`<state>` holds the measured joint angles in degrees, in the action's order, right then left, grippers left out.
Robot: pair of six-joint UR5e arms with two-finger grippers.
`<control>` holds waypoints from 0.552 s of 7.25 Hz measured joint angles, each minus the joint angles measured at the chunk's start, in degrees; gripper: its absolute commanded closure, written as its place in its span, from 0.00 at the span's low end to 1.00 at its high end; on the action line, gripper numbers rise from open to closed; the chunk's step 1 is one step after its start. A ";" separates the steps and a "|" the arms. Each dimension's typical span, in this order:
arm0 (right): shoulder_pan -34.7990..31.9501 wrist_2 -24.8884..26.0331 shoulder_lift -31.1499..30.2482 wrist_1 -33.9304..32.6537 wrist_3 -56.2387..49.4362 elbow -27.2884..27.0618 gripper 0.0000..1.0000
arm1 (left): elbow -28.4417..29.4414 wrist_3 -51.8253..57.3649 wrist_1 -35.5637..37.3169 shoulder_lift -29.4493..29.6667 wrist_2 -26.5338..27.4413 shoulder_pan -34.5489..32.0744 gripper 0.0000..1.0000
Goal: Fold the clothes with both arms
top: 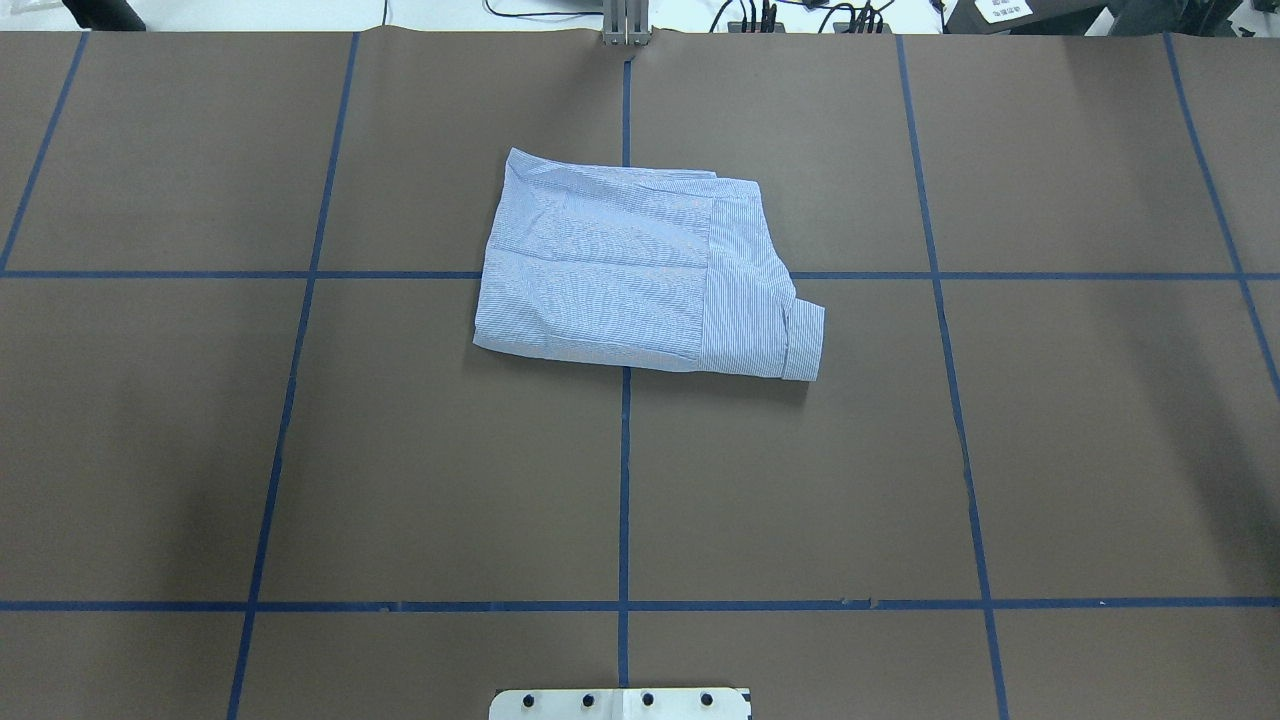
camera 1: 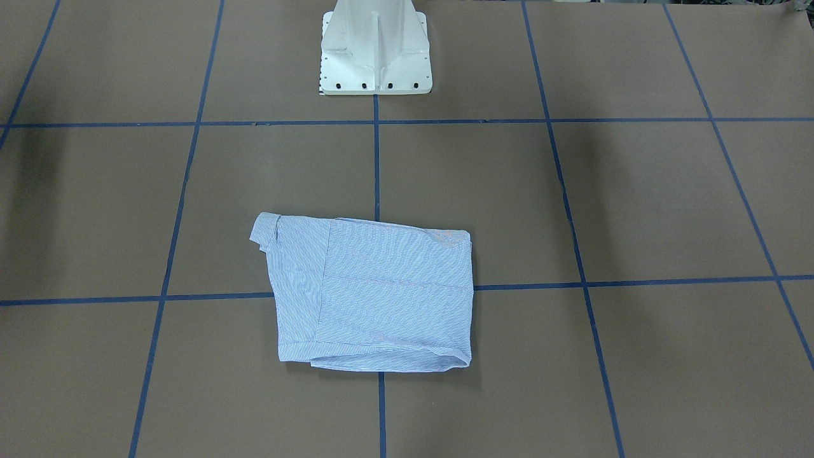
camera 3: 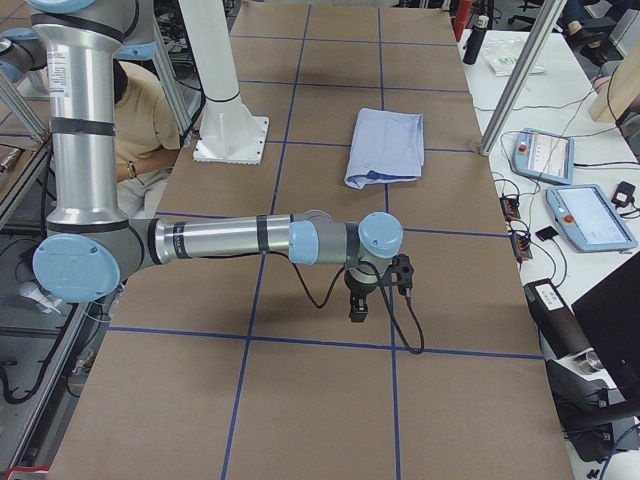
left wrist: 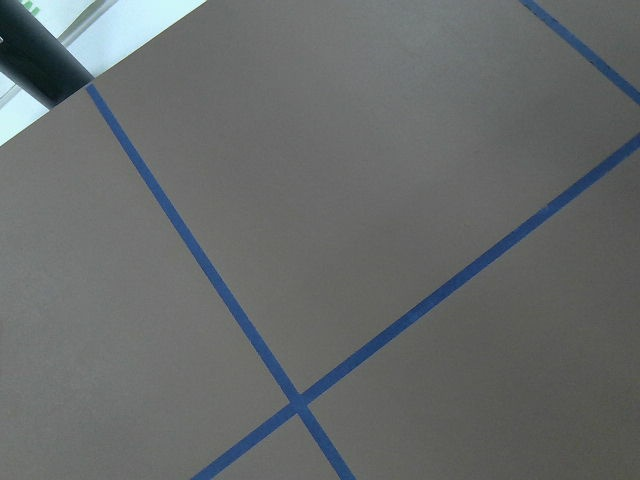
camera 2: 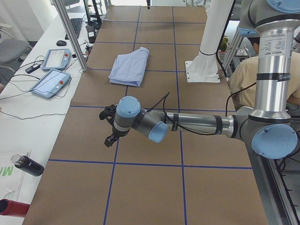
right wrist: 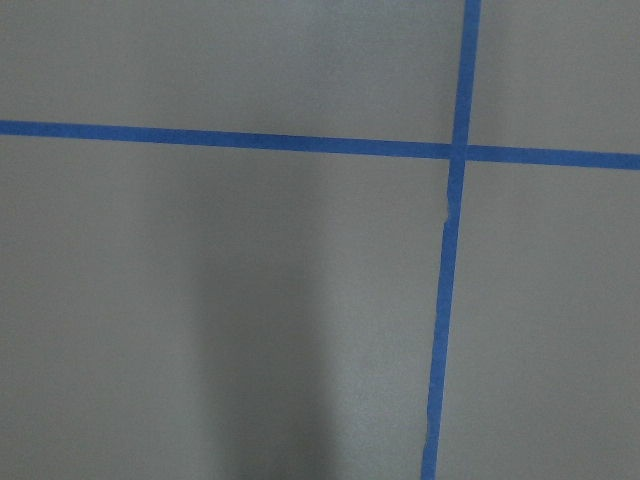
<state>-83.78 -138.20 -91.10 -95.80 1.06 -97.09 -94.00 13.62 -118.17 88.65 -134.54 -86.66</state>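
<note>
**Overhead exterior: folded shirt lies crosswise on the desk, both arms well apart from it**

Overhead exterior: the shirt (top: 620, 270) lies folded into a rough rectangle on the far half of the brown desk (top: 400, 450), straddling the centre blue tape line (top: 624, 480). Its long axis runs left to right, slightly skewed. A cuff (top: 803, 340) juts out at the near right corner.

Exterior front-facing: the long axis again runs across the view. The cuff sits at the upper left corner, on the side toward the white pedestal (camera 1: 376, 57), which stands well apart.

Exterior left: the near left arm (camera 2: 197, 124) reaches out high over bare desk, well apart from the shirt. Whether the left hand (camera 2: 107, 126) is spread or closed cannot be told. A printed label (camera 2: 274, 44) on the upright tube is too small to read.

Exterior right: the right arm (camera 3: 220, 240) stretches over the desk, its right hand (camera 3: 358, 308) pointing down. Its state cannot be told either.

Left wrist-mounted and right wrist-mounted: each shows only brown desk and crossing tape lines, save for a white surface and part of a black bottle at the left view's top-left corner.
</note>
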 measured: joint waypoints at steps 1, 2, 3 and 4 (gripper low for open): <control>0.01 -0.03 0.08 0.00 -0.02 0.03 0.00 | -0.20 0.03 -0.03 0.01 0.01 0.00 0.01; 0.02 -0.03 0.11 0.02 -0.04 0.12 0.00 | -0.26 0.06 -0.04 0.03 0.04 0.00 0.01; 0.02 0.00 0.13 0.05 -0.03 0.14 0.00 | -0.28 0.06 -0.17 0.03 0.06 0.00 0.01; 0.02 0.03 0.13 0.10 -0.01 0.11 0.00 | -0.29 0.02 -0.56 0.03 0.06 0.00 0.01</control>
<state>-83.76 -138.18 -90.97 -95.70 1.05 -96.98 -94.29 13.63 -118.73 88.68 -134.48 -86.66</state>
